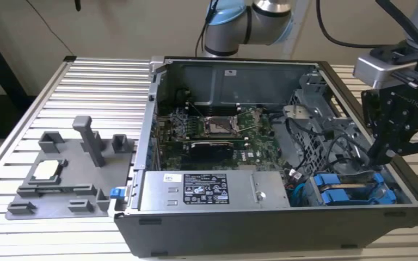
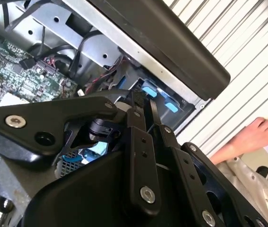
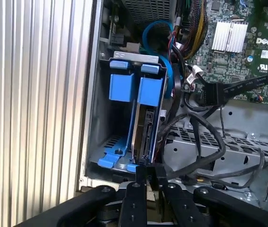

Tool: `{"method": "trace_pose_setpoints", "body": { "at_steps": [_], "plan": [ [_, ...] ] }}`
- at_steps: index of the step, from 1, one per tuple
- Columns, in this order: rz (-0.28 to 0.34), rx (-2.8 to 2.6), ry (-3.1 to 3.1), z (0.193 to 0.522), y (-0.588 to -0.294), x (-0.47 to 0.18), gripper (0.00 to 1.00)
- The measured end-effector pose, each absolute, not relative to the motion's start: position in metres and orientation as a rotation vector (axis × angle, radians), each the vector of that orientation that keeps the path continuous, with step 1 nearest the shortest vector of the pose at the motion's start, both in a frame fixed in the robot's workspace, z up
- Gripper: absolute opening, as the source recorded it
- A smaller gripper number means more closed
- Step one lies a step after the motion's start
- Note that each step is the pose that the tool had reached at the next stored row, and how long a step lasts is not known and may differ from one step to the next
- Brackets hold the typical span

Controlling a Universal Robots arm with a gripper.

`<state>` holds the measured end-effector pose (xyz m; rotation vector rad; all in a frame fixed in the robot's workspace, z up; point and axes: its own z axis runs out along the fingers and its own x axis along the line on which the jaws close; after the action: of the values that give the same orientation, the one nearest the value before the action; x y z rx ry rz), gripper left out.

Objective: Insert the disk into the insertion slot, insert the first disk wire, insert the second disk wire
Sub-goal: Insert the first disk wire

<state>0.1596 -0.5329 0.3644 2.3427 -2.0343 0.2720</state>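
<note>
blue-framed disk (image 3: 146, 125) seated in grey insertion slot (image 3: 98, 132), gripper (image 3: 149, 171) near

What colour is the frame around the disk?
Bright blue; the disk frame shows best in the first wrist view.

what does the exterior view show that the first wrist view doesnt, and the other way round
Exterior view adds: the grey fixture tray on the slatted table, the labelled power-supply box, the whole open case. First wrist view adds: the disk edge-on in the insertion slot, a black connector on its cable. Shared: blue carrier fronts, the gripper, the motherboard.
</note>
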Motion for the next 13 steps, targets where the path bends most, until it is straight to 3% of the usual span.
{"method": "trace_pose_setpoints", "body": {
  "at_steps": [13],
  "plan": [
    [0.272, 2.340, -2.038, 0.363, -0.548, 0.146, 0.19]
  ]
}}
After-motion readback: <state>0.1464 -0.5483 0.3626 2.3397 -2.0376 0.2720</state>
